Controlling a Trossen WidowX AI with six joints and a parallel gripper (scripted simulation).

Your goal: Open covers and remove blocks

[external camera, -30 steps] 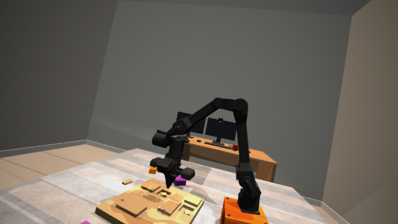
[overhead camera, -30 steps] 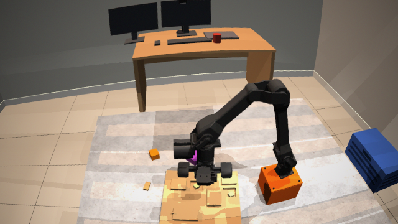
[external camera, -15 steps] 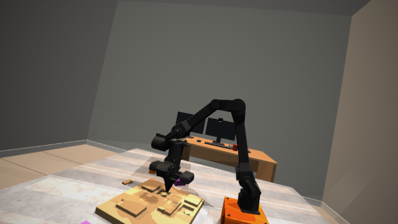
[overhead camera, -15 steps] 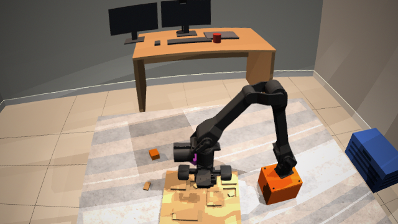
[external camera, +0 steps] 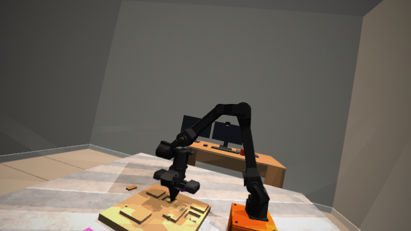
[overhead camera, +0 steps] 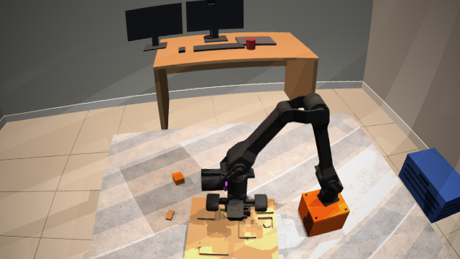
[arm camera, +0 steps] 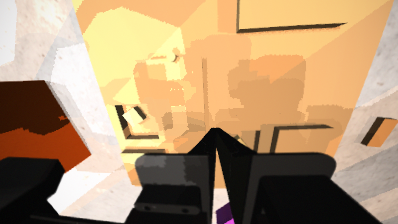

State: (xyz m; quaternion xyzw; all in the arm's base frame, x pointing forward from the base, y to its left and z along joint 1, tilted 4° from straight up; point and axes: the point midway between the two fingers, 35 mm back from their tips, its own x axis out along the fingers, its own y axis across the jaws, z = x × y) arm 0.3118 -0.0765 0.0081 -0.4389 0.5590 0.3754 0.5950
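Observation:
The wooden puzzle board [overhead camera: 248,250] [external camera: 109,215] [arm camera: 325,90] lies flat. My gripper [external camera: 172,200] [arm camera: 215,131] is shut and empty, its tips pointing down low over the back of the board, beside the back-left cover [external camera: 156,192] [arm camera: 306,142]. A front cover [overhead camera: 213,248] [external camera: 136,215] and a middle cover [overhead camera: 247,230] also show. A pale block [overhead camera: 267,225] [arm camera: 133,116] sits in a well near the right edge. Another pale piece [arm camera: 240,139] is partly hidden behind the fingertips. A purple block [overhead camera: 226,185] [arm camera: 225,214] lies behind the board, mostly hidden.
An orange cube [overhead camera: 178,178] and a small flat orange piece [overhead camera: 169,215] [external camera: 131,187] [arm camera: 379,132] lie left of the board. The arm's orange base box [overhead camera: 325,219] [external camera: 239,218] [arm camera: 40,120] stands to its right. A magenta piece [external camera: 88,229] shows at the lower frame edge.

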